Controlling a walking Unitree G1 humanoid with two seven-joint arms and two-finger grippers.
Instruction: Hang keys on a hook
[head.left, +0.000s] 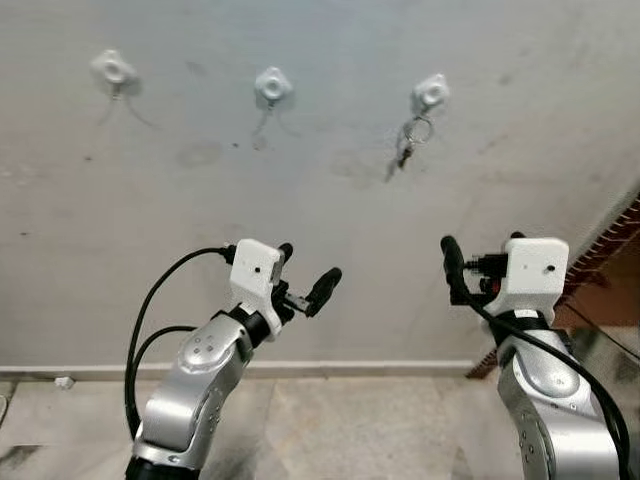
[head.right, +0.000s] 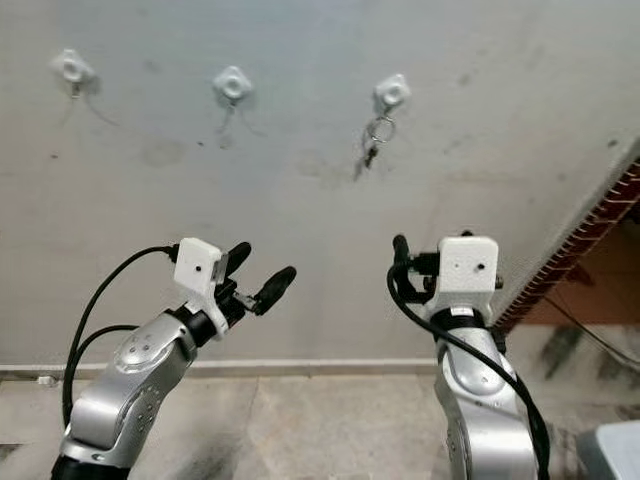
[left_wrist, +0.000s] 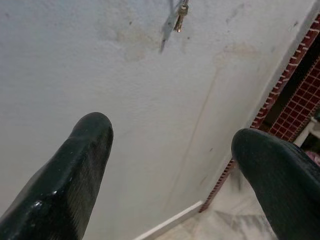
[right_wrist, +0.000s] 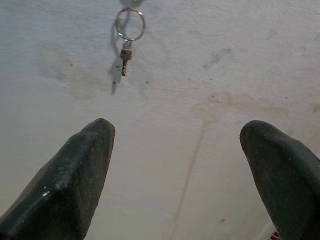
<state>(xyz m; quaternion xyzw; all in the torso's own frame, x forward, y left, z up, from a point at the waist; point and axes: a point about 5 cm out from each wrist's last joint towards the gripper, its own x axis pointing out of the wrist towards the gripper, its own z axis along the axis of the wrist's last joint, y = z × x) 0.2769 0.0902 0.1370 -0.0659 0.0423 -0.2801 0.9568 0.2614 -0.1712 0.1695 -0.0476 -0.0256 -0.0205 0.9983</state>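
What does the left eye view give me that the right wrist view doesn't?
Left eye view alone: three white wall hooks, the left and middle bare, the right hook carrying the keys, plus both silver arms and the open left end effector. Right wrist view alone: a close look between the open right end effector fingers. Shared: the small metal key on its ring against the grey wall.

The two eye views look forward at a grey wall (head.left: 320, 200) from head height, with both arms raised in the foreground; they share the three white hooks and the keys (head.left: 410, 143) on the rightmost hook (head.left: 431, 93). The left wrist view looks along the left claw (left_wrist: 170, 150), angled toward the wall and a brick edge (left_wrist: 290, 100). The right wrist view faces the wall squarely, nearer the keys.
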